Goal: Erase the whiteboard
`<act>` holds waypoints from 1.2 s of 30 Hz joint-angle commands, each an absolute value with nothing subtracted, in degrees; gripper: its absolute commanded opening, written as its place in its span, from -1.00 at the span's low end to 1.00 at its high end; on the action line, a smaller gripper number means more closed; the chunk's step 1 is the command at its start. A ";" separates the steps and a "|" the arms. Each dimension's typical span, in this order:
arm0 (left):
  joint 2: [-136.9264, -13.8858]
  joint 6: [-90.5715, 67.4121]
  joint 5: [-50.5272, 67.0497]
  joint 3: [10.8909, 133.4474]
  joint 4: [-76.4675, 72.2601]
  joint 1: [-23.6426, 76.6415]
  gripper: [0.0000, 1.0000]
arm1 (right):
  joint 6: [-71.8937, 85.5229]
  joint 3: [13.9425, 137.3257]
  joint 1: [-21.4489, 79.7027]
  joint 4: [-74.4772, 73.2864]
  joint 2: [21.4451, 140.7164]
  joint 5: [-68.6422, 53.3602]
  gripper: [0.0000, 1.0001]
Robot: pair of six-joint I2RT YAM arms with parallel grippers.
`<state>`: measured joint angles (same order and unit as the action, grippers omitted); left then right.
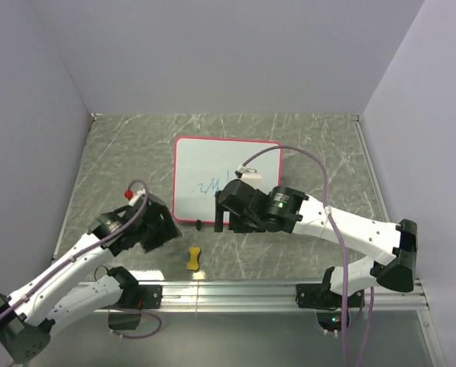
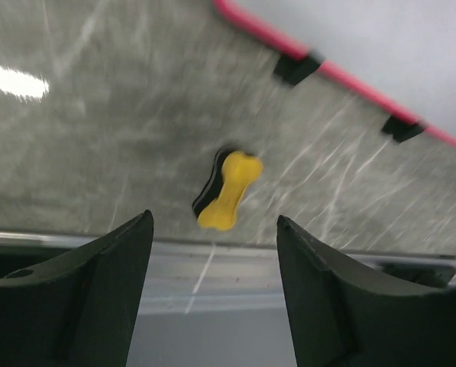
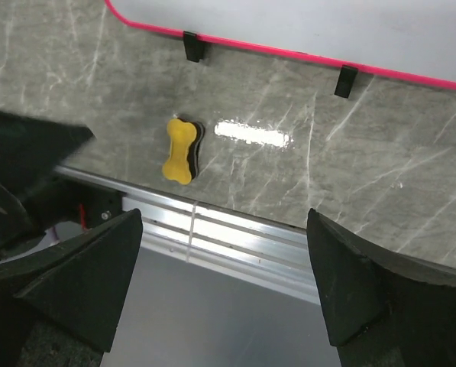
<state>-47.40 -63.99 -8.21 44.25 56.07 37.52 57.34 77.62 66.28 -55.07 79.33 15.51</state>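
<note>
The whiteboard (image 1: 212, 164) lies flat mid-table, white with a red-pink rim, blue scribbles (image 1: 208, 187) and two black clips on its near edge. It also shows in the left wrist view (image 2: 380, 38) and the right wrist view (image 3: 327, 23). The yellow bone-shaped eraser (image 1: 194, 259) lies on the table just near of the board, clear in both wrist views (image 2: 231, 183) (image 3: 179, 151). My left gripper (image 1: 169, 232) (image 2: 214, 218) is open and empty, hovering left of the eraser. My right gripper (image 1: 229, 218) (image 3: 224, 214) is open and empty above the board's near edge.
A metal rail (image 1: 250, 290) (image 3: 235, 233) runs along the table's near edge, right in front of the eraser. Grey walls enclose the marbled table (image 1: 121, 153) on three sides. The right arm's purple cable (image 1: 319, 176) loops over the board's right side.
</note>
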 commanded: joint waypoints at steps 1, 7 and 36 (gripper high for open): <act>-47.11 -75.22 -7.21 38.61 55.03 45.49 0.39 | 58.36 80.94 66.53 -56.68 79.98 18.81 0.90; -56.15 -80.16 -5.54 33.05 44.41 54.83 0.37 | 57.83 83.94 65.22 -57.30 79.46 19.78 0.92; -89.06 -71.71 -11.76 67.08 35.68 72.87 0.42 | 53.89 72.86 61.43 -55.82 60.30 20.04 0.94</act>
